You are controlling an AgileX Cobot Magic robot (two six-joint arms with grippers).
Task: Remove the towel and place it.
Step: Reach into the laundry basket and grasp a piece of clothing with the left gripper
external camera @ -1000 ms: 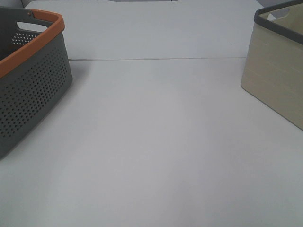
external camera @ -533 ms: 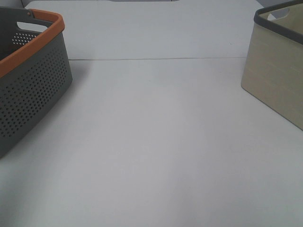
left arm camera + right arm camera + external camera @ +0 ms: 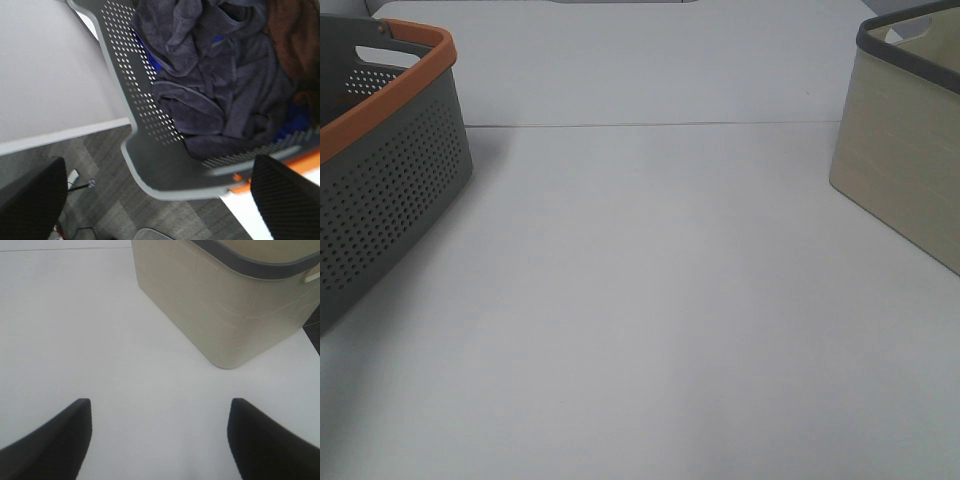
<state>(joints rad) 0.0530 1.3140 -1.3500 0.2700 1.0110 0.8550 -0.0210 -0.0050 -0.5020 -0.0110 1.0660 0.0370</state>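
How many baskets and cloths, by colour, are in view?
Baskets: 2, a grey perforated plastic basket with orange rim and a beige rectangular basket with dark rim.
Cloths: 3, a dark navy terry towel, a brown cloth and a blue cloth, mostly buried.
Total: 5.

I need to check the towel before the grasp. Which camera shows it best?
The left wrist view: the dark towel lies crumpled inside the grey basket, in plain sight. The exterior high view shows that basket's outside but not the towel in it; the right wrist view shows no towel.
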